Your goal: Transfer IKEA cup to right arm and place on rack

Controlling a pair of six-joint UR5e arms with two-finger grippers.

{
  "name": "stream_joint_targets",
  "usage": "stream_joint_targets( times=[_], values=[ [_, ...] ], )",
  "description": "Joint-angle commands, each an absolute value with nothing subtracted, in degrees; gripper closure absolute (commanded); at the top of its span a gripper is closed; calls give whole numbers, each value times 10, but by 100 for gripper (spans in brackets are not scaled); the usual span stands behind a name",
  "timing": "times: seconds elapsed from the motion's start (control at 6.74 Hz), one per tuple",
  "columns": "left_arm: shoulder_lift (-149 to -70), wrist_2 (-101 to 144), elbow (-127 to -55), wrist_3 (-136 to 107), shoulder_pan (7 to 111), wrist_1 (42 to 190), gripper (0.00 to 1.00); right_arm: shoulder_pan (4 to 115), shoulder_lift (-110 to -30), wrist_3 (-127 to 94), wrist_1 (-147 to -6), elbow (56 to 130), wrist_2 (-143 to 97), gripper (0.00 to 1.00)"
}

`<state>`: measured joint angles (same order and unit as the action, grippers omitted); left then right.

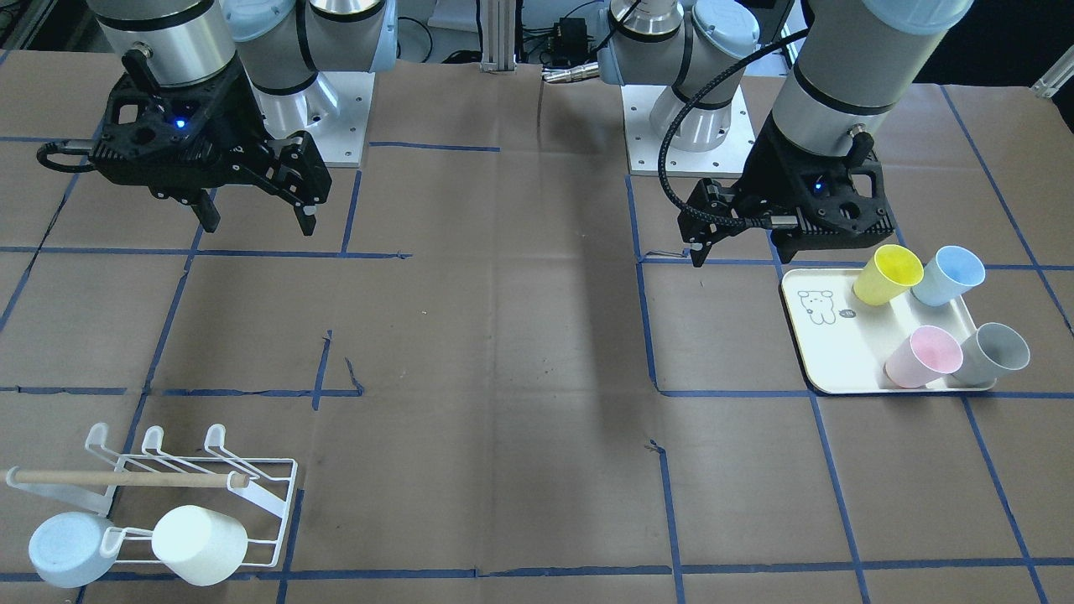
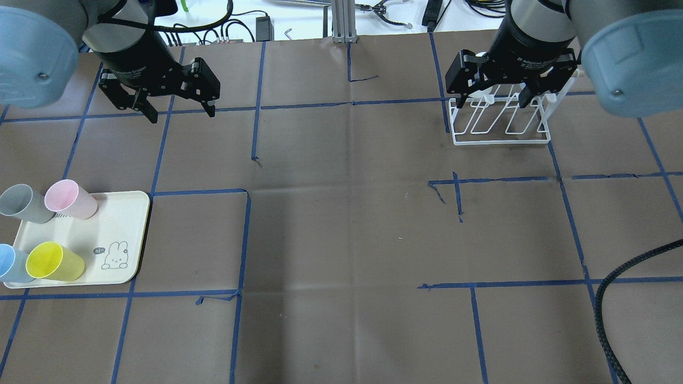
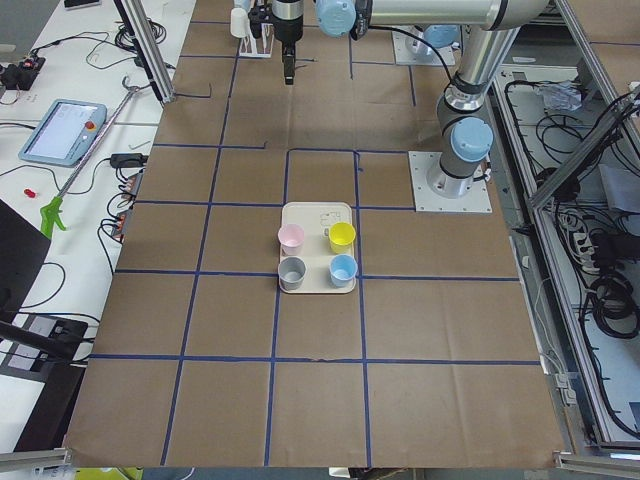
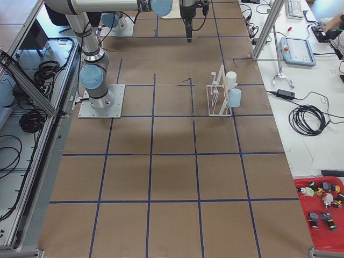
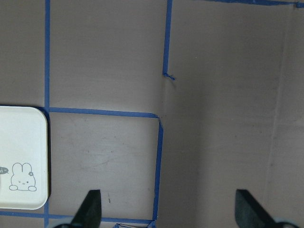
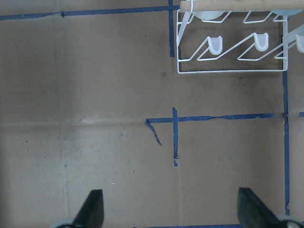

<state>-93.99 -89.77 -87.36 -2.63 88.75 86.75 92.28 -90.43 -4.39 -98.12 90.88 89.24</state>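
Black tapered left fingers [image 5: 90, 209] and right fingers [image 6: 92, 209] gape empty over creased paper [image 2: 341, 240].

A robotics lab: teach pendant [image 3: 62, 130], loose cables [image 3: 603, 295], aluminium framing [image 3: 146, 52], tape-gridded table [image 3: 450, 330].

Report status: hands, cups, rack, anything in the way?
Left hand open, empty, beside tray. Right hand open, empty, near rack. Yellow cup, blue cup, pink cup, grey cup on tray; white cup, pale-blue one on rack. No obstruction seen between hands.
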Motion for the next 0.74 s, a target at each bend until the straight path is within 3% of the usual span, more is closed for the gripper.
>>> stream_joint_targets(
  times=[0.0, 0.59],
  values=[
    [-940, -898, -875, -26, 886, 867, 0, 923, -901, -44, -983, 908, 891, 0],
    [-940, -898, -874, -26, 886, 867, 0, 923, -903, -44, -983, 904, 890, 0]
  ],
)
